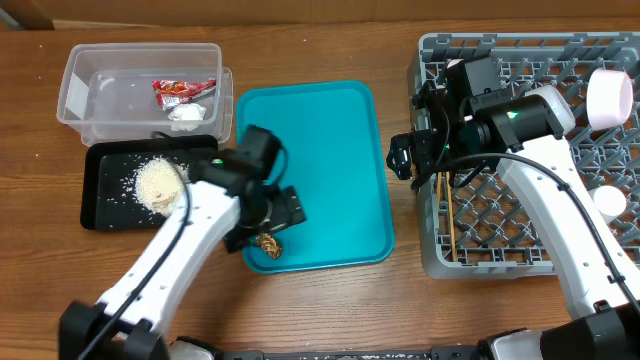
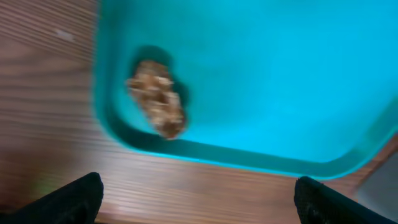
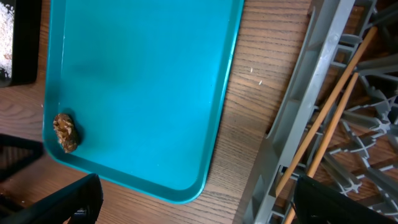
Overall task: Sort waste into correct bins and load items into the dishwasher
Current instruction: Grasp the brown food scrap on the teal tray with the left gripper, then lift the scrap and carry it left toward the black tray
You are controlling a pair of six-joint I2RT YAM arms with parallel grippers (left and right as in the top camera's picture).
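A small brown food lump (image 1: pixel 268 244) (image 2: pixel 157 98) (image 3: pixel 64 132) lies in the near left corner of the teal tray (image 1: pixel 320 150). My left gripper (image 1: pixel 272 220) (image 2: pixel 199 200) hovers just above it, open and empty, over the tray's front edge. The clear tub (image 1: pixel 95 85) holds a red wrapper (image 1: pixel 183 90) and a white tissue (image 1: pixel 187 113). White rice (image 1: pixel 160 183) lies in the black tray (image 1: pixel 105 200). My right gripper (image 1: pixel 408 155) (image 3: pixel 199 202) is open and empty at the left edge of the grey dish rack (image 1: pixel 520 250) (image 3: pixel 292 149). Two chopsticks (image 1: pixel 447 215) (image 3: pixel 323 134) lie inside the rack.
A pale pink plate (image 1: pixel 608 97) stands in the rack's far right part, and a small white cup (image 1: pixel 610 203) sits at its right side. A strip of bare wood (image 1: pixel 402 220) separates the teal tray from the rack.
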